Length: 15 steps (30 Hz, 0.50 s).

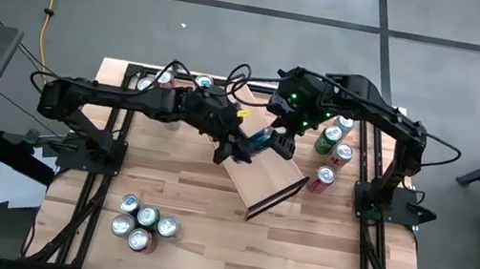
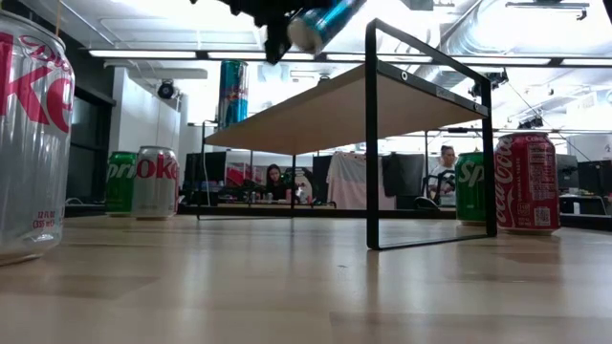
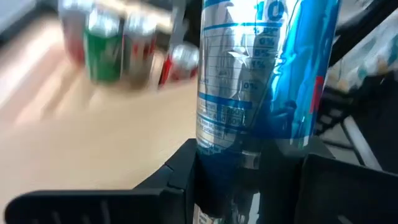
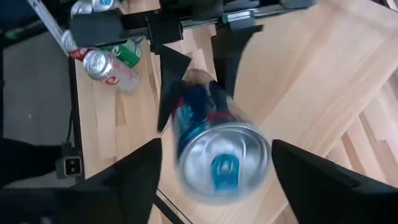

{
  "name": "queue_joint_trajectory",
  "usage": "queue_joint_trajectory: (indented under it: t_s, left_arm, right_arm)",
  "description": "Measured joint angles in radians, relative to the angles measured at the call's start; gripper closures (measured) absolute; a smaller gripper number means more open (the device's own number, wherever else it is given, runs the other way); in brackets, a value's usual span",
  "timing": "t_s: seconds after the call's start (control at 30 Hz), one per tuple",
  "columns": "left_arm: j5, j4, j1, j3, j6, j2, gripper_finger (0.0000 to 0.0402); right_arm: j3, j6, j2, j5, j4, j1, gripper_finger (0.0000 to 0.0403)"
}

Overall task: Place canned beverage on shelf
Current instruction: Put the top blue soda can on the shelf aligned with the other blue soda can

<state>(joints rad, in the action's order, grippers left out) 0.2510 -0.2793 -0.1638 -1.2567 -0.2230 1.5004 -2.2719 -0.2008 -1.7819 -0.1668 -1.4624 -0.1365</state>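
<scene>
Nearest the low camera, at the table's left edge, stands a silver can [image 2: 29, 143] with large red letters "Ke". Beyond it stand a green Sprite can [image 2: 120, 182] and a silver Coke can [image 2: 155, 182]; on the right, a red Coca-Cola can [image 2: 526, 182] beside another green Sprite can [image 2: 471, 187]. Farther off, a tall blue-and-silver can [image 2: 232, 93] stands on the shelf [image 1: 264, 179]. Above the middle of the shelf, the left gripper [image 1: 240, 147] clamps a slim blue-and-silver can [image 1: 260, 139], tilted on its side, its nutrition panel legible only as percentages. Just beside that can, the right gripper [image 1: 283, 141] spreads its fingers wide on either side of it, apart from it.
</scene>
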Motion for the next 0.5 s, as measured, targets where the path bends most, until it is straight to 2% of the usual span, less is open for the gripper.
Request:
queue_joint_trajectory:
  t_s: [0.13,0.33,0.43,0.5]
  left_arm:
    - [-0.002,-0.096,-0.036,0.003,0.016,-0.034,0.0322]
    - [-0.01,-0.155,-0.052,0.002,0.018,-0.106,0.0322]
    - [-0.069,-0.137,-0.042,0.001,0.024,-0.147,0.0322]
    - [-0.108,-0.093,-0.036,0.035,0.015,-0.18,0.0322]
  right_arm:
    - [0.0,-0.007,0.021,0.011,-0.012,-0.02,0.0093]
    - [0.027,0.025,0.084,0.201,-0.041,-0.027,0.0089]
    - [0.128,0.026,0.142,0.237,-0.021,-0.029,0.0088]
    - [0.26,0.017,0.205,0.235,0.023,-0.033,0.0088]
